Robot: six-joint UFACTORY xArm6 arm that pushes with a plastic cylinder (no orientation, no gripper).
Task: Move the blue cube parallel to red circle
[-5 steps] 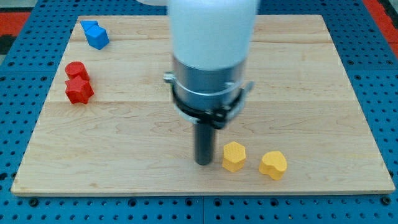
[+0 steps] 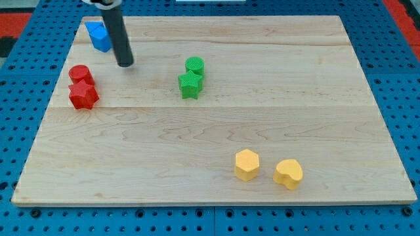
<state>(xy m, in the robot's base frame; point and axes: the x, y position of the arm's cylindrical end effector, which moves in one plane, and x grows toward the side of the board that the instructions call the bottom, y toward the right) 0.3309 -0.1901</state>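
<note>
There is only 1 view, and it looks down on a wooden board (image 2: 216, 131) with small blocks on it. My tip (image 2: 125, 64) rests on the wood near the view's top left. It is a plain rod, so it has no fingers to open, close or clamp on anything. The blue cube (image 2: 100, 37) sits in the top left corner of the board, and the rod crosses in front of its right side. The tip itself is just below and to the right of the cube, and I cannot tell if the rod touches it. The red circle (image 2: 80, 73) is lower down by the left edge, and a red star (image 2: 83, 95) touches it from below. I think the job is hardly begun, because the cube sits above the circle in its corner and not beside it. What is left is to push the cube down and across until it lines up with the circle. The cube is close to the top and left edges, so a push up or left could slide it off. There is open wood between the circle and the 2 green blocks (image 2: 191, 77) in the middle. The 2 yellow blocks (image 2: 269, 168) near the bottom are well out of the way.
</note>
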